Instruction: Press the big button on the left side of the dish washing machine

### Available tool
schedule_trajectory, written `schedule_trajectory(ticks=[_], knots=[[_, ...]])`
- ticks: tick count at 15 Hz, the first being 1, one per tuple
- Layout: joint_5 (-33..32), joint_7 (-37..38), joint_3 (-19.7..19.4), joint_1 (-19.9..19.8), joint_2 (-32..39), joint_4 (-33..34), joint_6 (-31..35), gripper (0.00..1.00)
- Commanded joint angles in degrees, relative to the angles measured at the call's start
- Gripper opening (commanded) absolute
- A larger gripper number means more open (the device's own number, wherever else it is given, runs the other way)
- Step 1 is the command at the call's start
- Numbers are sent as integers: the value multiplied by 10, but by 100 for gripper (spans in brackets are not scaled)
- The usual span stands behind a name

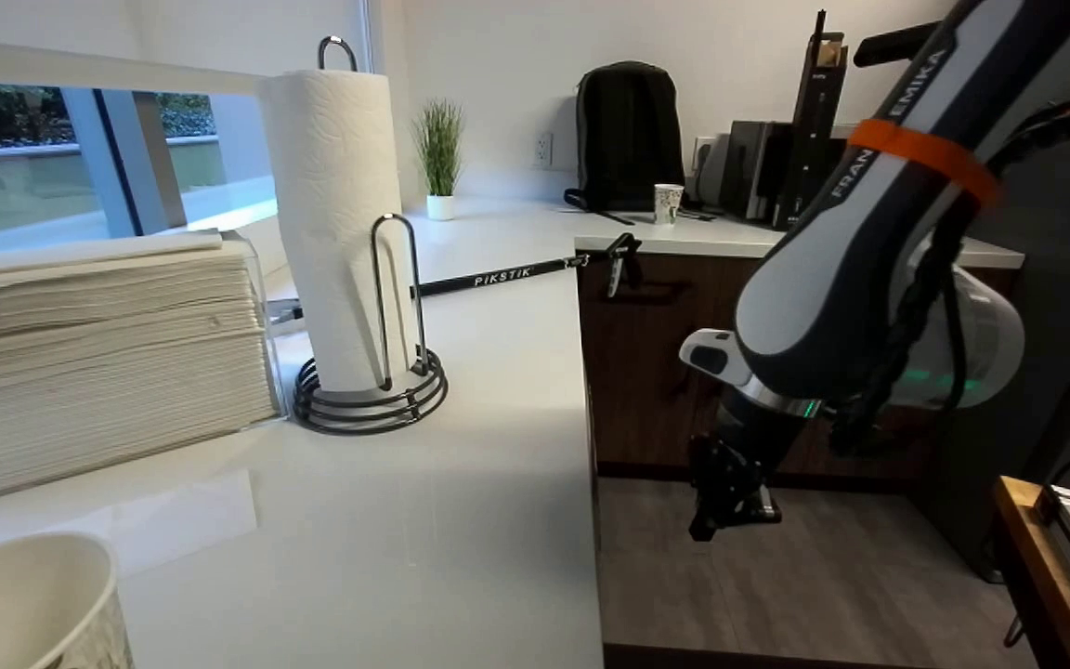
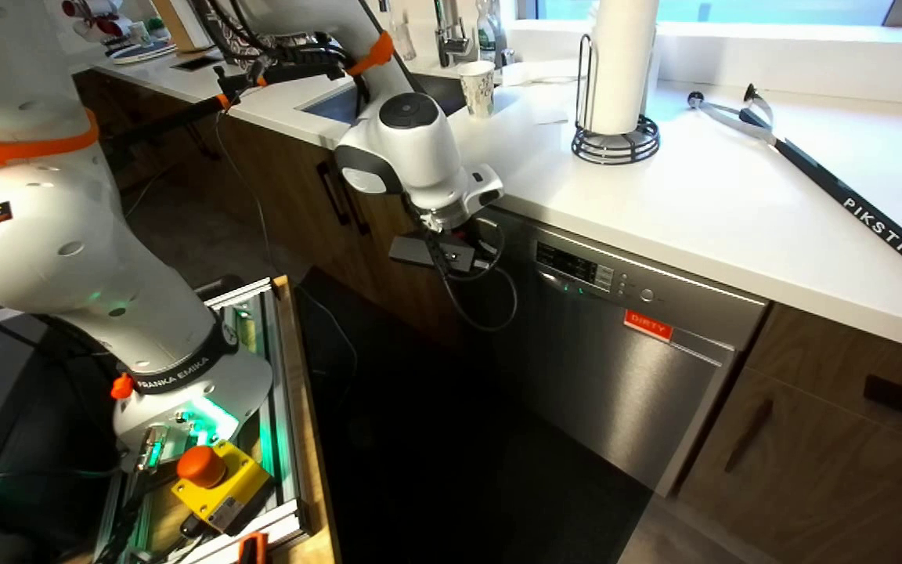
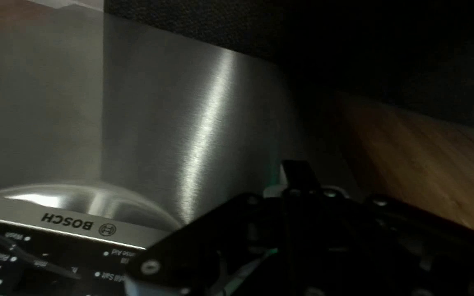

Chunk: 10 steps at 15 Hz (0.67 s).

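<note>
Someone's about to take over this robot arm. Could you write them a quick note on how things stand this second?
End effector: shut, nothing visible in its grip, pointing downward beside the counter.
Dishwasher: under the counter, door closed, red "DIRTY" label on its front.
Big button: can't be made out; the end effector covers part of the control panel in the wrist view.
Done: arm reaches the dishwasher; no press can be confirmed.
Left: locate the button, press it.

Dishwasher panel (image 3: 52, 259) cropped, fingers (image 3: 300, 174) seemingly half hidden
</note>
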Motion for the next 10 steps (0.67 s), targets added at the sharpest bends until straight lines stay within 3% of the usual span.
schedule_trajectory(ticks=[1,2,3,6,7,8,10], knots=[[-144,134,2,-16,-113,-85,14,0],[-171,185,4,-26,-133,-93,-3,26],[-132,184,-30,11,-169,-91,-26,27],[-174,301,-36,-8,-235,-107,-34,49],[-194,340,-6,-51,-257,-110,-40,56],[-208,375,-24,-48,-267,-96,-46,63],[-265,464,9,-118,-278,-84,-53,78]])
